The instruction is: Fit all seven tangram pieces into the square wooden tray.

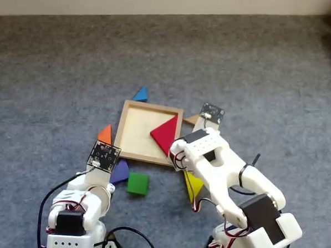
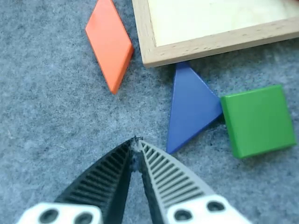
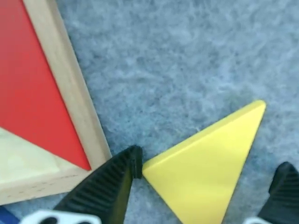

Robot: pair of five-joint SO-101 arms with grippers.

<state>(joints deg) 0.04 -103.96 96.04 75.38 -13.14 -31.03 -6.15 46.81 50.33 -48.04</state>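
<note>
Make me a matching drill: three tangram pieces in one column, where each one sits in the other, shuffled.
Pieces:
1. red triangle
2. yellow triangle
3. green square

Places:
A. right beside the blue triangle
B. inside the wooden tray
C. between the open fingers of the right gripper

Pairs: 1-B, 2-C, 3-A

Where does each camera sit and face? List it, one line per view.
High view: fixed overhead, looking down on the tray, left arm and right arm.
Left wrist view: on the wrist, facing the carpet past the shut left gripper.
Right wrist view: on the wrist, open right gripper straddling the yellow triangle.
Shared: the tray.
</note>
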